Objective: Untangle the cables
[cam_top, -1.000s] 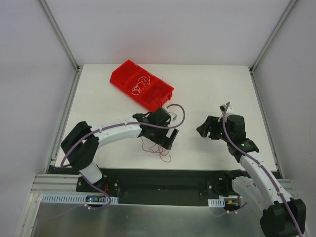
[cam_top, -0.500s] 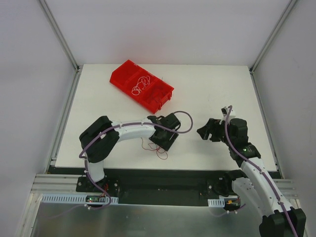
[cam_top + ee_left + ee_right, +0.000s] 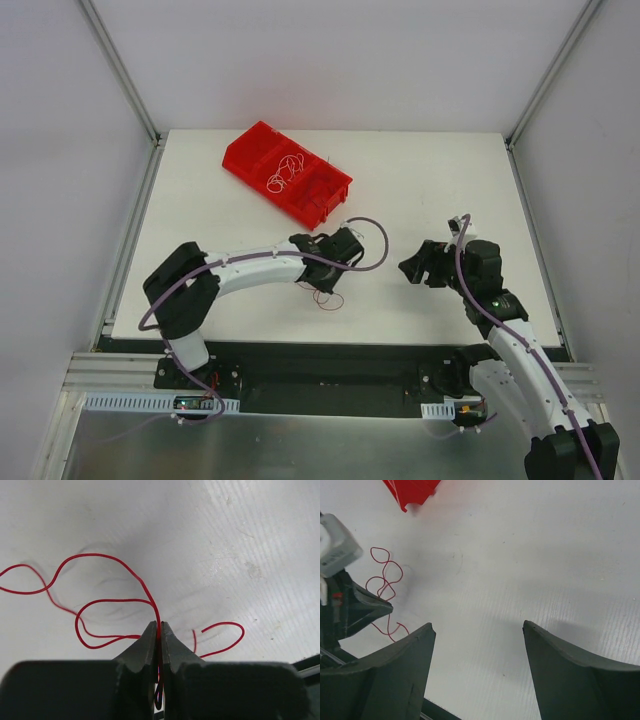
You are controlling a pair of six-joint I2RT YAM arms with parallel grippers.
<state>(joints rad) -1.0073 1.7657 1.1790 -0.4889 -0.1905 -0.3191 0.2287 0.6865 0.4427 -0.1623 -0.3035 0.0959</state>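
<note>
Left fingers (image 3: 152, 637) clenched on red cable (image 3: 107, 600), strand pinched at the tips, loops trailing over desk (image 3: 240, 540) ahead. Right fingers (image 3: 417, 640) spread, empty, well apart from it. Whitish strands (image 3: 285, 172), faint, apparently in red bin (image 3: 240, 158).

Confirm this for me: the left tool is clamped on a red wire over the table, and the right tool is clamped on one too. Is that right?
Not quite. The left tool is clamped on the red wire, but the right tool is open and holds nothing, as the right wrist view shows.
</note>
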